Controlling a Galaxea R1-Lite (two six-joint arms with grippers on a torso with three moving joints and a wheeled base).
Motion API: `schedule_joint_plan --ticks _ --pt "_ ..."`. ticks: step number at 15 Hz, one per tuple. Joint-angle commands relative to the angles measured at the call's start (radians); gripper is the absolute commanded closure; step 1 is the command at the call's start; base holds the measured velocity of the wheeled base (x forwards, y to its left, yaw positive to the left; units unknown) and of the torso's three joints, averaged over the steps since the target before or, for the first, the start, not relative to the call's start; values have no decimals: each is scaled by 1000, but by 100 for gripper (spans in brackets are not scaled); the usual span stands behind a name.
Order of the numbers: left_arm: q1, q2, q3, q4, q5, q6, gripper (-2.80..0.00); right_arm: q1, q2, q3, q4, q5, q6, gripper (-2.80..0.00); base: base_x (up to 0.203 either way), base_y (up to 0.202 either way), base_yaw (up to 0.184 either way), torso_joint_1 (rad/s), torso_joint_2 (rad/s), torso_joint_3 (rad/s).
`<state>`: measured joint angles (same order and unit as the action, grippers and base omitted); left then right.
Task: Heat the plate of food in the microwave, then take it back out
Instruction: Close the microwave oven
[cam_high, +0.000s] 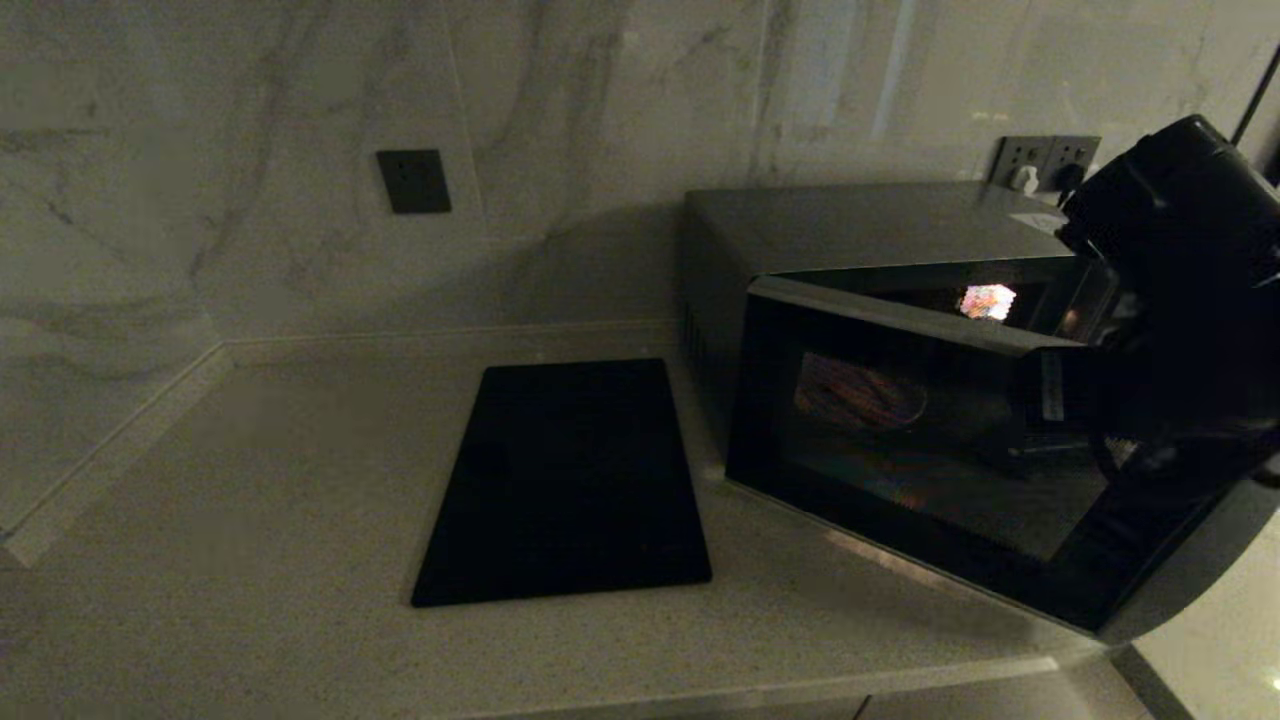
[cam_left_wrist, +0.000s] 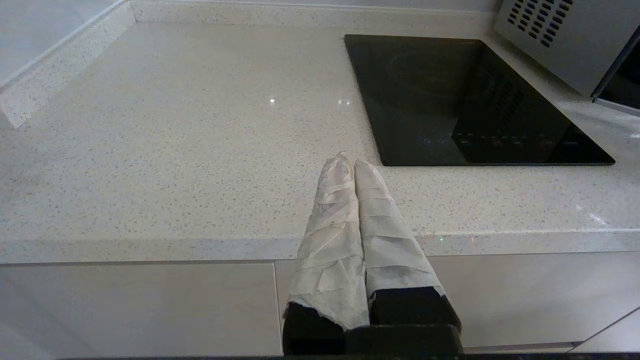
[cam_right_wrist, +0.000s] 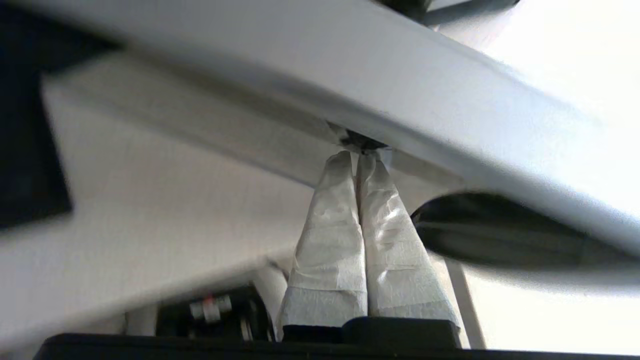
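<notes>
The microwave stands on the right of the counter, and its dark glass door is ajar, swung a little way out. Through the glass the plate of food shows dimly inside, with orange-tan sticks on it. My right arm reaches over the door's right end and hides the keypad. The right gripper is shut and holds nothing; its taped fingertips touch the door's silver-grey edge. My left gripper is shut and empty, parked low in front of the counter's front edge.
A flat black slab lies on the counter left of the microwave, and it shows again as the slab in the left wrist view. The speckled counter meets marble walls at the back and left. A wall socket sits behind the microwave.
</notes>
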<state>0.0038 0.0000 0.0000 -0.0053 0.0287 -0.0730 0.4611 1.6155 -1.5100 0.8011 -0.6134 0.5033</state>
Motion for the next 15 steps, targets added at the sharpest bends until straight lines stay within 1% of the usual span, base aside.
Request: schedule_joint_plan --ticks 1,3,8,10,12,15 --pt "1 2 0 -1 0 -1 0 -76 43 -1 -62 7 -12 0 0 0 0 0 0 0" --pt "1 1 0 -1 0 -1 0 -125 67 -5 -117 30 -32 0 0 0 0 0 0 0" --pt "1 2 0 -1 0 -1 0 -240 143 -14 -315 91 -91 0 0 0 0 0 0 0" --pt "1 0 0 -1 0 -1 0 -265 184 -40 -367 116 -94 0 0 0 0 0 0 0" --pt "1 1 0 -1 0 -1 0 -276 221 -75 -399 119 -92 0 0 0 0 0 0 0" --pt "1 2 0 -1 0 -1 0 -286 256 -119 -416 133 -91 0 0 0 0 0 0 0"
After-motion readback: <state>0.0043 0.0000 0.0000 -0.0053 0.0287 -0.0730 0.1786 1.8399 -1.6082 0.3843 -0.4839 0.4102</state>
